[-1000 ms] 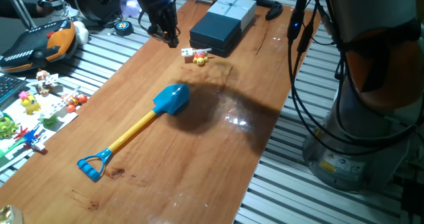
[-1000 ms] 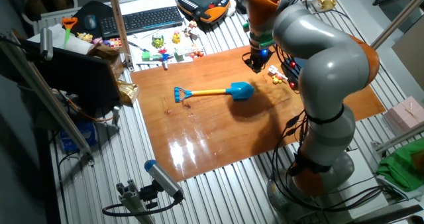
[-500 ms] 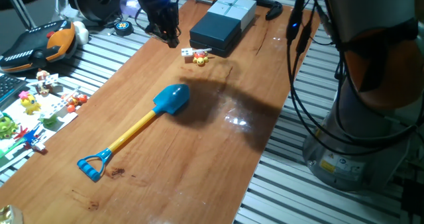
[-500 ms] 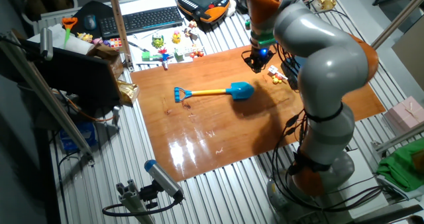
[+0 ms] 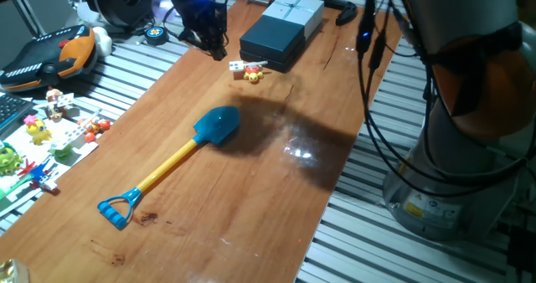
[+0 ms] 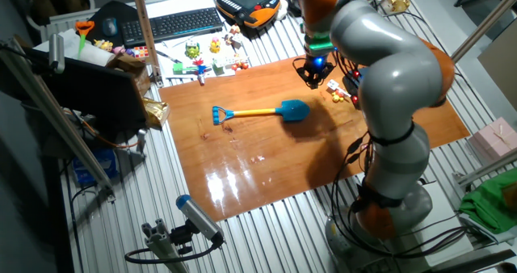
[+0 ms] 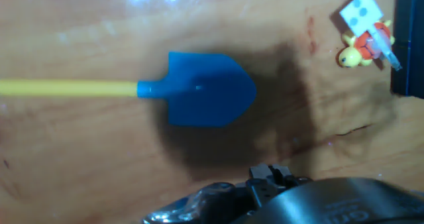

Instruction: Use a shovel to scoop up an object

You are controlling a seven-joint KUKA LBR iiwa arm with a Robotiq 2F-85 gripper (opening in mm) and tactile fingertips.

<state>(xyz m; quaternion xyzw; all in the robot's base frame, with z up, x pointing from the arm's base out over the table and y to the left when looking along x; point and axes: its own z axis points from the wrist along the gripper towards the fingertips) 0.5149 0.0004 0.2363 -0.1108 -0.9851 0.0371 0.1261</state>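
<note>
The shovel (image 5: 216, 126) lies flat on the wooden table, blue blade toward the far end, yellow shaft and blue loop end toward the near left. It also shows in the other fixed view (image 6: 294, 110) and in the hand view (image 7: 205, 89). The object, a tiny yellow figure with red bits (image 5: 252, 75), lies beyond the blade, next to a dark box; the hand view (image 7: 361, 50) shows it at the top right. My gripper (image 5: 213, 45) hangs above the table's far left edge, apart from both and holding nothing. Its fingers are too dark to read.
A small white block with blue dots (image 5: 237, 67) touches the figure. A dark blue box (image 5: 272, 40) with a grey box (image 5: 300, 12) behind it stands at the far end. Small toys (image 5: 46, 124) lie on the slatted bench at the left. The arm's base (image 5: 469, 149) stands at the right.
The gripper has stayed in place. The shovel and the figure have not moved.
</note>
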